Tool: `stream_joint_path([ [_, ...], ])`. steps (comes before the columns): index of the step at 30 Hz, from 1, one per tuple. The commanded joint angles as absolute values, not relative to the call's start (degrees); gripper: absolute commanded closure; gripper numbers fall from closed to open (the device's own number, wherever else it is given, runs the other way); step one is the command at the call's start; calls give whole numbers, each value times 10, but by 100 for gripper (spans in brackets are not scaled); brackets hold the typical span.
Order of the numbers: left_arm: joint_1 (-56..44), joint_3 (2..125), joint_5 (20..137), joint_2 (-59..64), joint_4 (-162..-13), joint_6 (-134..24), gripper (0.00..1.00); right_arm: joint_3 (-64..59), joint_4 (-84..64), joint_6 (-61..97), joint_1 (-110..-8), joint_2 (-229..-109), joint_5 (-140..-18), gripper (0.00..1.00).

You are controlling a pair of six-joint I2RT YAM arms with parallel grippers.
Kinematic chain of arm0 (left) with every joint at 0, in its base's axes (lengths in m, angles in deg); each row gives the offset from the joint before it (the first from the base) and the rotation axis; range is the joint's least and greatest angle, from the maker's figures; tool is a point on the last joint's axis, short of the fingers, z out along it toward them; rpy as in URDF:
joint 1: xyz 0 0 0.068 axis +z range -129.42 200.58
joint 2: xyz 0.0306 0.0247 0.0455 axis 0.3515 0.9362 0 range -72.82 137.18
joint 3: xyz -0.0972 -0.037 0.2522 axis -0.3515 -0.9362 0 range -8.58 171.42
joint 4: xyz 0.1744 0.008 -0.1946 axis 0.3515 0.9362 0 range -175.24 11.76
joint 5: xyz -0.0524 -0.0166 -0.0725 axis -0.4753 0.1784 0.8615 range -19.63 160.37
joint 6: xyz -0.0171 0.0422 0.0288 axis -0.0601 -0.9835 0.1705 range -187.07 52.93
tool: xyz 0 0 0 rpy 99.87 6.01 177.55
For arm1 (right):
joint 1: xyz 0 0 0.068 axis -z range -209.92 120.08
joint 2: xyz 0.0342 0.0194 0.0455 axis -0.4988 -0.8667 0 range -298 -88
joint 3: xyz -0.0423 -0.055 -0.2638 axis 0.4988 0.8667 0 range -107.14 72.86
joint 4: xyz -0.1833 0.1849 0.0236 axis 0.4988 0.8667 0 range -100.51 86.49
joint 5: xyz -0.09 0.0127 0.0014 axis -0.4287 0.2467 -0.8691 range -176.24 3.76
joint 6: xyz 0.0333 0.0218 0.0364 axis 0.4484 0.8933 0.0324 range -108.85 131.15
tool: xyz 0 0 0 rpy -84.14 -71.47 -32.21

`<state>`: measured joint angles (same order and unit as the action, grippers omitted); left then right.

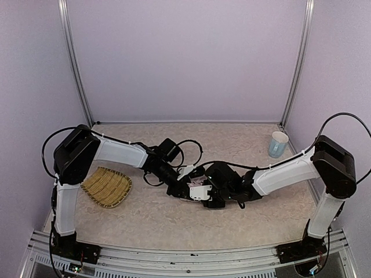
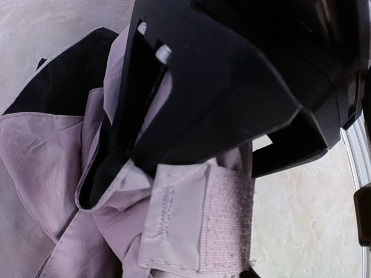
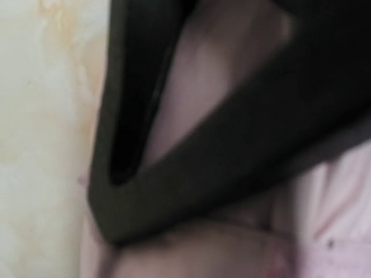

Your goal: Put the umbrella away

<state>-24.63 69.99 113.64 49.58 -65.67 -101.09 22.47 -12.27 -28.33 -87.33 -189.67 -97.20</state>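
- Umbrella [image 1: 197,186] — a crumpled bundle of pale pink cloth with black lining, lying on the table [image 1: 232,139] about mid-width and somewhat nearer the front edge than the back wall. It sits right between the two grippers, which cover most of it from above, so I cannot tell its long axis for sure. It seems to run roughly 9 to 3 o'clock.
- Left gripper [image 1: 181,186] comes in from 10 o'clock and sits on the bundle's left end. Its wrist view shows black fingers narrowed down onto folds of cloth, and I judge they are pinching the fabric. The closing strap [image 2: 200,226] lies loose and flat just below them, unfastened.
- Right gripper [image 1: 210,197] reaches in from 3 o'clock and presses against the bundle's right end. Its wrist view is a blur of one dark finger against pink cloth, so whether it is spread or clamped I cannot tell.
- Both arms touch the bundle and neither is clearly nearer. The next move probably turns on gathering the cloth toward that strap.
- Woven tray [image 1: 106,186] lies at 9 o'clock, well apart, beside the left arm's elbow.
- Bare table stretches toward 12 o'clock — the widest room for swinging the bundle.
- Cup [image 1: 278,144] stands farthest off, at about 2 o'clock near the back right corner, clear of both arms.
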Motion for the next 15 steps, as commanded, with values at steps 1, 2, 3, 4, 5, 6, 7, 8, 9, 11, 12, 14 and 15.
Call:
stream_joint_path([
  [1,-248,633,1115,496,-573,-1019,74,226,5,-270,-858,-1927,-952,78],
  [2,-247,625,1108,478,-597,-1009,69,224,11,-268,-857,-1929,-949,82],
  [3,-244,616,1102,464,-624,-992,62,221,13,-265,-857,-1929,-946,88],
  [4,-241,607,1099,447,-647,-978,35,221,14,-263,-858,-1930,-945,94],
  [5,-238,603,1093,428,-671,-965,12,220,16,-261,-858,-1930,-943,97],
  [6,-237,590,1083,408,-702,-944,3,218,18,-261,-858,-1930,-940,100],
  [7,-237,578,1073,385,-727,-940,2,217,18,-260,-858,-1929,-939,100],
  [8,-237,565,1064,363,-750,-938,1,216,19,-259,-857,-1927,-938,100],
  [9,-237,551,1052,342,-774,-936,1,215,16,-258,-857,-1925,-937,100],
  [11,-234,524,1027,304,-817,-934,1,213,12,-256,-856,-1918,-935,100],
  [12,-233,512,1012,285,-834,-932,1,212,9,-255,-855,-1913,-933,100],
  [14,-231,488,974,254,-861,-927,1,212,0,-249,-851,-1897,-930,100],
  [15,-232,477,945,235,-878,-923,1,213,-7,-245,-849,-1888,-930,100],
])
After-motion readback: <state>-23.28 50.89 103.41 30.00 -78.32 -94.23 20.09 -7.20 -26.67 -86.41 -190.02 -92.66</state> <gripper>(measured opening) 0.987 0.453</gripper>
